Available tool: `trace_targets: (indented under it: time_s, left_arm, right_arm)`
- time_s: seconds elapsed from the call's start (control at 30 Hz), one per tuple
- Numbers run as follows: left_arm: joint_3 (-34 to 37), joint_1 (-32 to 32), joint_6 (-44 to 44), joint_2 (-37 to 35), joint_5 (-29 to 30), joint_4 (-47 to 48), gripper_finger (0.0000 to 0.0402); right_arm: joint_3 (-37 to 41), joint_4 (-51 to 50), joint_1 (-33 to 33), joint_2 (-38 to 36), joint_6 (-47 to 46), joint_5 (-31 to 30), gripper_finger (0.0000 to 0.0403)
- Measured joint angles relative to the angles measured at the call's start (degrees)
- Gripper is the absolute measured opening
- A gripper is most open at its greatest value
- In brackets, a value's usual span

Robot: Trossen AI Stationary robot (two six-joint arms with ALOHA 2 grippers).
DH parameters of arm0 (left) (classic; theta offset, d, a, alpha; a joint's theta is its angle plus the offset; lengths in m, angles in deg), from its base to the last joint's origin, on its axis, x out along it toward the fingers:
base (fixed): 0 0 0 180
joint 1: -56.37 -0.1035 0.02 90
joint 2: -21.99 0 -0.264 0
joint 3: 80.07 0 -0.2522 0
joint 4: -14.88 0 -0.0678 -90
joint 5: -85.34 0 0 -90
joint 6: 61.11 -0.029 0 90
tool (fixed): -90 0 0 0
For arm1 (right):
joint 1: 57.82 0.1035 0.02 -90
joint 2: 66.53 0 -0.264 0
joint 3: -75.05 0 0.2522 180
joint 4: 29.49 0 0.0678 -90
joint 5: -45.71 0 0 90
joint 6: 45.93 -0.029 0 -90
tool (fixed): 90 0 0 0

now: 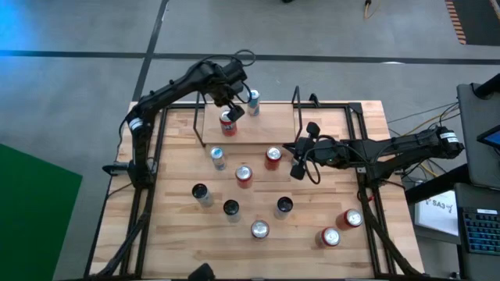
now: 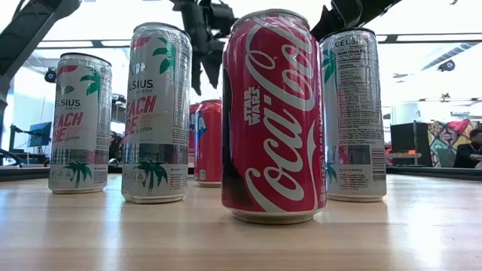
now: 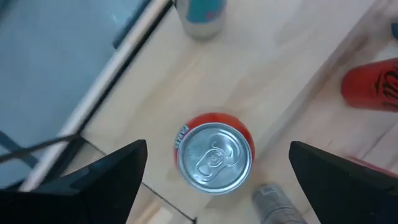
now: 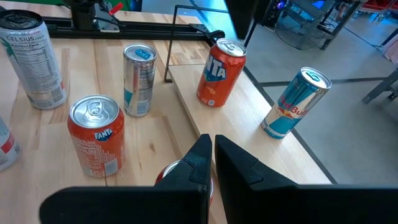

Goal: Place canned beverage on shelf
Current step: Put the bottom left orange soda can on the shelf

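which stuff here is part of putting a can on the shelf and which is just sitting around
Part of the job:
- shelf
- orange can standing on it
- left pincer, open above that can
- blue can on the shelf
- loose cans on the table

Sitting around:
- right pincer, shut over the table

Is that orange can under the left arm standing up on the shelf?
Yes, upright: the orange can shows its round lid squarely, standing on the shelf floor.

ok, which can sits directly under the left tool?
The orange Fanta can on the shelf, beneath the open left tool; the blue can beside it stands clear.
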State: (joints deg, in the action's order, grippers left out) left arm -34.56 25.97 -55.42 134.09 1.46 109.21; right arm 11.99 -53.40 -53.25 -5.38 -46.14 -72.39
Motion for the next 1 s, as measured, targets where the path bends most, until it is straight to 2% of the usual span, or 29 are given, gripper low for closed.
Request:
trace_targets:
  time_s: [0.07,0.17,0.33,0.53,0.8,0.87,1.0]
  left_arm:
    - [-1.16,1.33,-0.29,-0.98,2.73,0.3,0.0368]
    - [-1.05,3.48,-0.86,-3.37,3.51,0.12,0.0352]
    - [4.13,7.87,-5.11,-8.46,3.49,-2.93,0.031]
    - [20.35,12.83,-10.71,-18.63,-1.44,-14.37,0.0219]
    - [46.17,14.76,-13.61,-33.06,-0.93,-36.45,0.003]
    - [51.51,14.76,-13.62,-35.22,-0.84,-42.36,0.001]
    - [59.18,14.64,-14.65,-37.53,-0.56,-49.84,0.0014]
  right_arm:
    - [0.0,0.0,0.01,0.0,0.0,0.0,0.0012]
    - [0.0,0.01,0.01,0.0,0.17,0.0,0.0012]
    - [0.0,0.0,0.01,0.0,0.22,0.0,0.0012]
    - [0.02,0.09,0.01,0.0,0.22,0.0,0.0012]
    - [0.02,2.51,0.0,0.0,1.44,-0.04,0.0012]
    - [0.02,3.08,-0.01,0.0,1.64,-0.04,0.0012]
    - [0.02,4.34,0.01,0.0,1.87,-0.04,0.0012]
